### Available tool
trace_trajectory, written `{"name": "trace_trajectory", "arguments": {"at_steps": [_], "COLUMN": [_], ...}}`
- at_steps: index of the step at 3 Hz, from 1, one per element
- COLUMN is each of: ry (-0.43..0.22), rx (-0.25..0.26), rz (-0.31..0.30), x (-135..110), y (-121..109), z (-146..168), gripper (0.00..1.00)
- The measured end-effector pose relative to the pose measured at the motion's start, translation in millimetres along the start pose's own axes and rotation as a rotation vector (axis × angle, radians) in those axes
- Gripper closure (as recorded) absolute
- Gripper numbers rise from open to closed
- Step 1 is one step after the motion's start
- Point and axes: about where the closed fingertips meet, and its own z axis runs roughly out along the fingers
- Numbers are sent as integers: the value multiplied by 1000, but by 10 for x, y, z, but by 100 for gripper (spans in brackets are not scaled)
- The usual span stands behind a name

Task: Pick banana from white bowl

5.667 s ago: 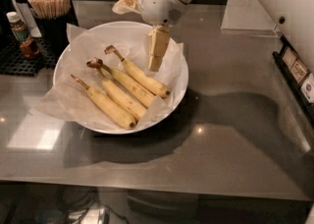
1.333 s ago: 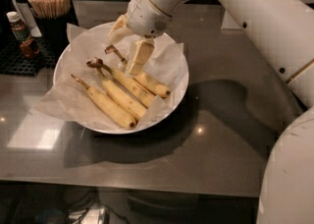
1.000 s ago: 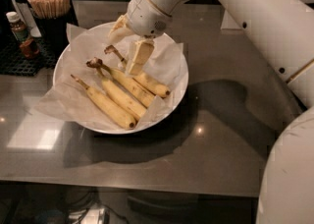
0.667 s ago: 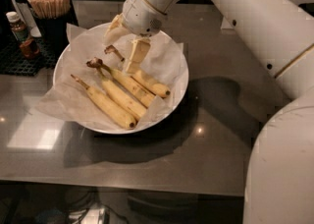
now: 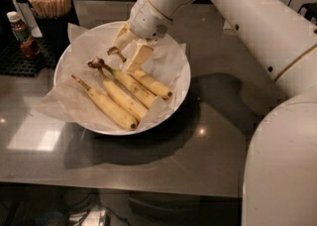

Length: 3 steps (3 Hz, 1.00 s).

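The white bowl (image 5: 171, 103), lined with crinkled paper, stands left of the table's middle. The banana (image 5: 154, 86) lies at the back right of the bowl's fruit, its curled brown stem pointing up-left. My gripper (image 5: 130, 51) hangs over that stem end, open, with one cream finger (image 5: 120, 35) on the far left side of the stem and the other (image 5: 137, 56) just right of it, low over the banana's neck. The fingers hide part of the neck. Nothing is lifted.
A joined pair of bananas (image 5: 124, 96) and a thin-stemmed single banana (image 5: 106, 106) lie in front of it in the bowl. A cup of wooden sticks (image 5: 49, 3) and a sauce bottle (image 5: 21, 32) stand on a black mat at the back left.
My gripper has moved left across the bowl, from above the banana's middle to its stem end, and sits clearly lower. The bananas have not moved.
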Motion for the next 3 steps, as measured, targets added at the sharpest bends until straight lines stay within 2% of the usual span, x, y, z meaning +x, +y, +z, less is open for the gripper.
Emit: {"name": "trace_trajectory", "arguments": {"at_steps": [1,2,3], "ry": [-15,-15,6], "rx": [0,-2,16], "rz": [37,45,36], "x": [69,109,102], "y": [121,182,203], "z": [35,55,0], "gripper": [68,87,100]}}
